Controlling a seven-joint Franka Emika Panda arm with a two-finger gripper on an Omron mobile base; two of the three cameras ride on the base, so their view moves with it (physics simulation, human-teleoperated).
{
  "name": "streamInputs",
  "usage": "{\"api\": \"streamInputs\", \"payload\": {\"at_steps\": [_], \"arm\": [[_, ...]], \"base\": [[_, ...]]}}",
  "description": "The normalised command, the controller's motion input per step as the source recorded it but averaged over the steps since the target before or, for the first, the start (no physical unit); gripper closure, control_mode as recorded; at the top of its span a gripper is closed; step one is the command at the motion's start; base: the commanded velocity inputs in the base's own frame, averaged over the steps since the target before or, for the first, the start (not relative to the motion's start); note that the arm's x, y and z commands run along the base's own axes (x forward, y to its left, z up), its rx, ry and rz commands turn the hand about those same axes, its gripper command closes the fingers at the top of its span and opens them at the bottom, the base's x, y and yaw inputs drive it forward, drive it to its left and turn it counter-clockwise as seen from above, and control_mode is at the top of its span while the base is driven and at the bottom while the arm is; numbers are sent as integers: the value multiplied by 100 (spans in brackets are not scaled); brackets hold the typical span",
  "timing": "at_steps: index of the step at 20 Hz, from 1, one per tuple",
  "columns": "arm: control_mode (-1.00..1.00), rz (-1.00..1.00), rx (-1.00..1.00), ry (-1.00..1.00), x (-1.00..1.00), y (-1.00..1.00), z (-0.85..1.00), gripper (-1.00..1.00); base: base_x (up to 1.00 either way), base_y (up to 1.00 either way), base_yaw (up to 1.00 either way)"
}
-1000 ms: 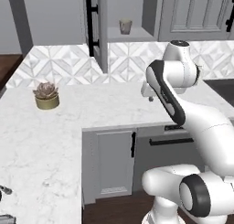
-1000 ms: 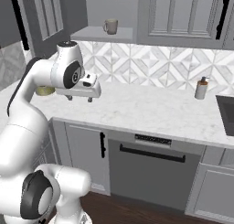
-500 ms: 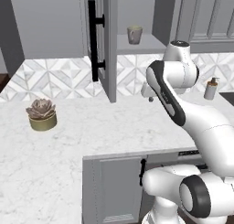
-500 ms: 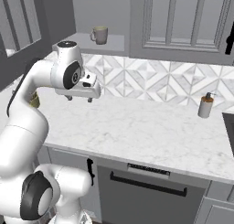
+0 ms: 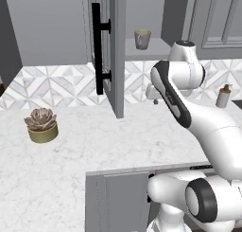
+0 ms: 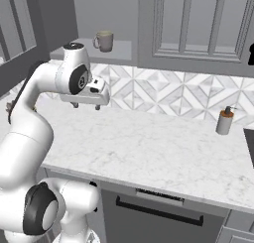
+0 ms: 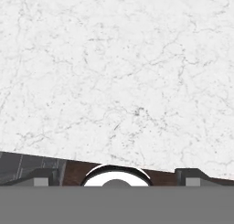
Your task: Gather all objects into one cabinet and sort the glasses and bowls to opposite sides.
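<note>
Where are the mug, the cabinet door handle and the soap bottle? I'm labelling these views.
mug (image 5: 142, 39), left base view, middle of its side.
door handle (image 5: 97, 50), left base view, middle of the black bar.
soap bottle (image 6: 224, 122), right base view, its body.

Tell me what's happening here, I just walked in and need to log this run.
A white robot arm holds its gripper above the marble counter, carrying nothing as far as the views show. The upper cabinet's door stands open, and one mug sits on its shelf. A potted succulent and a soap dispenser stand on the counter. Whether the gripper is open or shut cannot be told.
</note>
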Motion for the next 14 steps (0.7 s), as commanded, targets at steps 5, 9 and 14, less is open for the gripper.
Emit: {"api": "streamInputs", "payload": {"at_steps": [5, 9, 14], "arm": [[100, 0, 0, 0, 0, 0, 0, -100], [-100, 0, 0, 0, -26, 0, 0, -100], [-100, 0, 5, -5, -88, 0, 8, -100]], "base": [[0, 0, 0], [0, 0, 0], [0, 0, 0]]}}
